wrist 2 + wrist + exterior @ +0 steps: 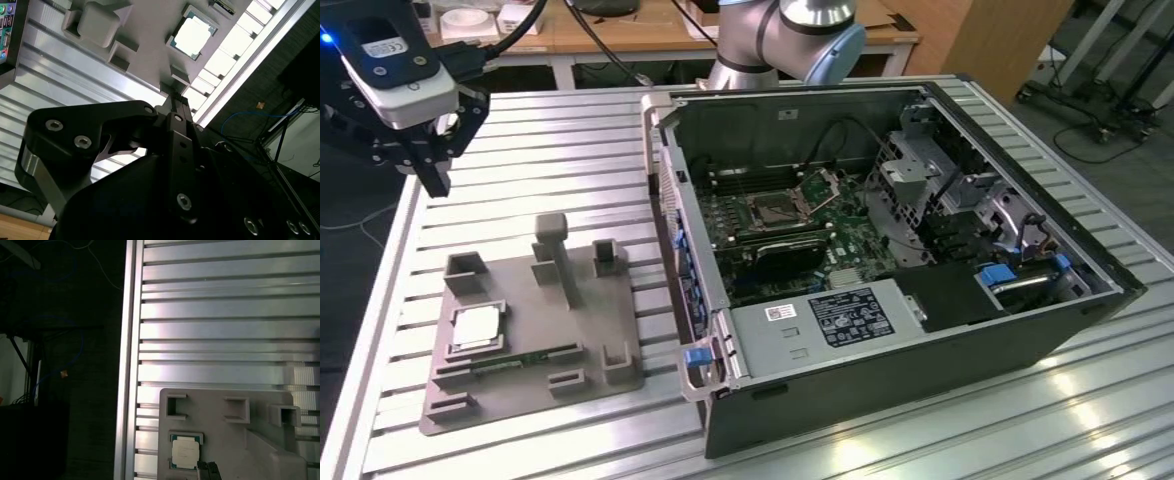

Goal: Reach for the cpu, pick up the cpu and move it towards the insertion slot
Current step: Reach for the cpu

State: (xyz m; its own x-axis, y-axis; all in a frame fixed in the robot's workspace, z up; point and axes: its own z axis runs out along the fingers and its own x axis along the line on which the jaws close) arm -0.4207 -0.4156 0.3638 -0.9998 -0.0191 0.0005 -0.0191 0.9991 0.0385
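1. The black gripper point(438, 183) hangs above the edge of the ribbed aluminium surface point(560, 130), at the exterior view's left. Its fingers point(202, 472) are pressed together and hold nothing.
2. The small, flat, square, silver-topped cpu point(478, 328) lies in a recess of the grey plastic fixture point(587, 300), well apart from the gripper.
3. The insertion slot point(771, 208), a square silvery-framed socket, sits inside the open black computer case point(921, 360), to the exterior view's right of the fixture.

The cpu point(478, 328) lies flat, shiny top up, in a grey holder point(520, 290). The silvery-framed, dark-centred insertion slot point(774, 210) sits inside the case point(881, 390)
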